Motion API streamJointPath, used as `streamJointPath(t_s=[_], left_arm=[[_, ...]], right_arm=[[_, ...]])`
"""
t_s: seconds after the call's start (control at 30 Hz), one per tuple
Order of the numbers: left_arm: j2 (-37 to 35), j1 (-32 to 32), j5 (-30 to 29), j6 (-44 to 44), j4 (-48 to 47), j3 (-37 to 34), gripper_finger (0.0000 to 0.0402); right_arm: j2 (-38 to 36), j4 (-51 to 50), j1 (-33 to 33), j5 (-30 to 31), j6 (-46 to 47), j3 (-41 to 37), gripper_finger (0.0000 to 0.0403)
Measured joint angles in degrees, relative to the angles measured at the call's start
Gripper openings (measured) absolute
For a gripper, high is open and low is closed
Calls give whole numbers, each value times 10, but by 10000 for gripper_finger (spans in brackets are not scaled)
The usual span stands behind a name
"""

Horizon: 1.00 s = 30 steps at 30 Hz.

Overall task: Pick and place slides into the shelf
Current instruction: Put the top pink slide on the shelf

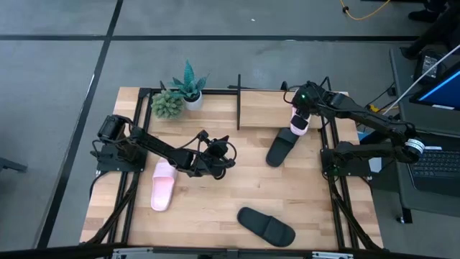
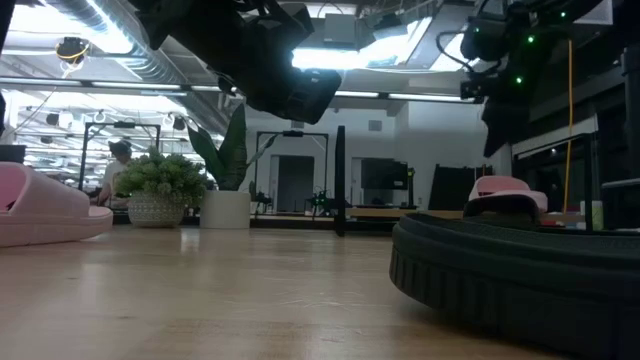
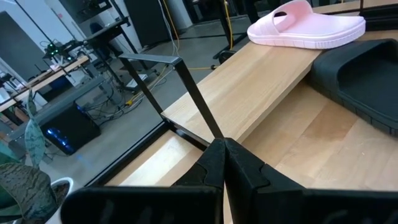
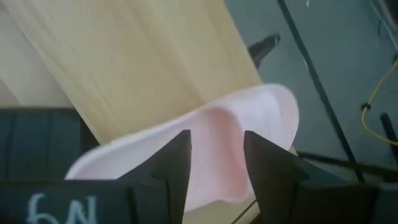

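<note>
Looking down from above, my right hand (image 1: pixel 300 124) is over a pink slide (image 1: pixel 299 126) on the shelf (image 1: pixel 266 108) board, while my left hand (image 1: pixel 219 158) hangs shut and empty mid-table beside the other pink slide (image 1: pixel 163 185). At table level, a black slide (image 2: pixel 515 265) fills the foreground. Past my right wrist, my fingers (image 4: pixel 171 165) straddle the pink strap, part-open.

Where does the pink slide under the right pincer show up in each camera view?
High view: pink slide at upper right, on the shelf board, under the right pincer.
Low view: right of centre, behind the black slide.
Left wrist view: top right, on the raised board.
Right wrist view: centre, between the dark fingers.
Shared landmark: the light wood shelf board beneath it.
</note>
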Motion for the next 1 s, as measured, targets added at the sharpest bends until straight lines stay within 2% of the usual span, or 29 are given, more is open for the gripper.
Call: streamJointPath(t_s=[0.27,0.57,0.73,0.93,1.0], left_arm=[[0,0,0,0,3,0,0],[0,-3,0,-1,15,0,0],[0,-12,0,0,15,0,0],[0,-12,0,0,15,0,0],[0,-12,0,0,15,0,0]], right_arm=[[7,-11,0,43,-105,18,149],[74,20,0,47,-141,18,149],[126,21,-1,111,-154,17,149],[155,41,0,115,-164,17,149],[157,60,0,134,-167,17,149]])
